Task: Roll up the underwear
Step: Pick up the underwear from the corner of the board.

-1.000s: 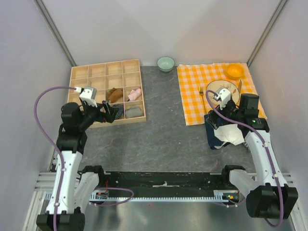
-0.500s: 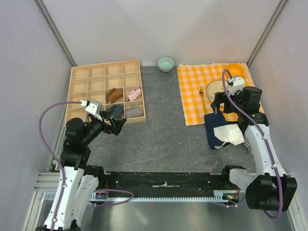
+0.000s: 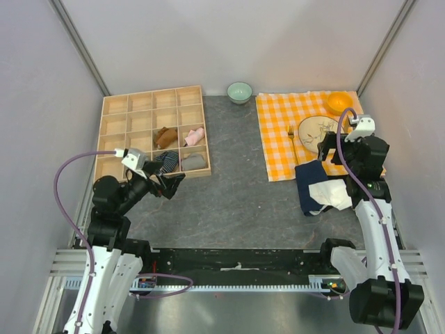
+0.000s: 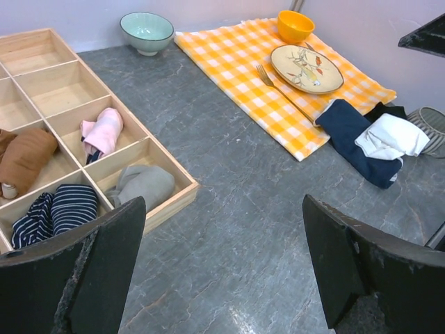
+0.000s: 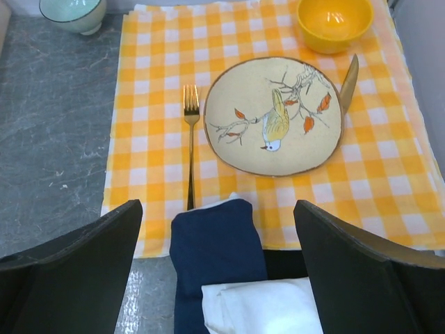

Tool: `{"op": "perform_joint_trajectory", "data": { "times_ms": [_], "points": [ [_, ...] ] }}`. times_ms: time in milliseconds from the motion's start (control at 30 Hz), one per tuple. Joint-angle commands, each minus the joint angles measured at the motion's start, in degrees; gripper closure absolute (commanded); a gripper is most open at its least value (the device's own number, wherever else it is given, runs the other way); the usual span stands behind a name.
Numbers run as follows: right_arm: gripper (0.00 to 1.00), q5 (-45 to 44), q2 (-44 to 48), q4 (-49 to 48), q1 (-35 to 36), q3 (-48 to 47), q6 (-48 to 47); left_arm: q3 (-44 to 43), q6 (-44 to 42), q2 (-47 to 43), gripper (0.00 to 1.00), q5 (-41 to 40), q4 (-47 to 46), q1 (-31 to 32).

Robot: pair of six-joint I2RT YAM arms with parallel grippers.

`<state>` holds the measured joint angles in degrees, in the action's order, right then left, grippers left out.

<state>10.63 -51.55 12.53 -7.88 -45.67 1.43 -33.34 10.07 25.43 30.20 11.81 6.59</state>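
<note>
Grey mottled surface (image 3: 236, 202). Item: cream-white underwear (image 3: 335, 195), atop navy garment (image 3: 309, 182), at near edge of checked cloth (image 3: 278, 139). Likely light, soft, floppy; pinch a hem. My left hand (image 3: 170, 182) and right hand (image 3: 327, 149): spread wide, empty.

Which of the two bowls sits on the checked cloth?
The orange bowl, on the checked cloth's far right corner; the pale green bowl stands off it, on the grey table.

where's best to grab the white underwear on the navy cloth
Probably a raised fold near the middle of the white underwear, coming straight down with the right end effector: it lies bunched on the navy cloth, so an edge pinch may catch both.
</note>
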Motion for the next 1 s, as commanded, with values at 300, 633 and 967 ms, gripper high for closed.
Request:
{"op": "perform_joint_trajectory", "data": {
  "times_ms": [300, 633, 967],
  "points": [
    [0.02, 12.9, 4.2, 3.9, -2.8, 4.8, -18.6, 2.1, 5.5, -4.0, 0.01, 4.3, -4.3, 0.6],
    [0.02, 2.6, -16.3, 22.1, 0.9, -3.0, -37.5, 2.8, 5.1, -4.2, 0.01, 5.6, -5.0, 0.7],
    [0.34, -12.0, -28.6, 21.1, 9.3, -5.3, -35.1, 3.1, 5.0, -4.7, 0.01, 5.6, -5.0, 0.7]
  ]
}}
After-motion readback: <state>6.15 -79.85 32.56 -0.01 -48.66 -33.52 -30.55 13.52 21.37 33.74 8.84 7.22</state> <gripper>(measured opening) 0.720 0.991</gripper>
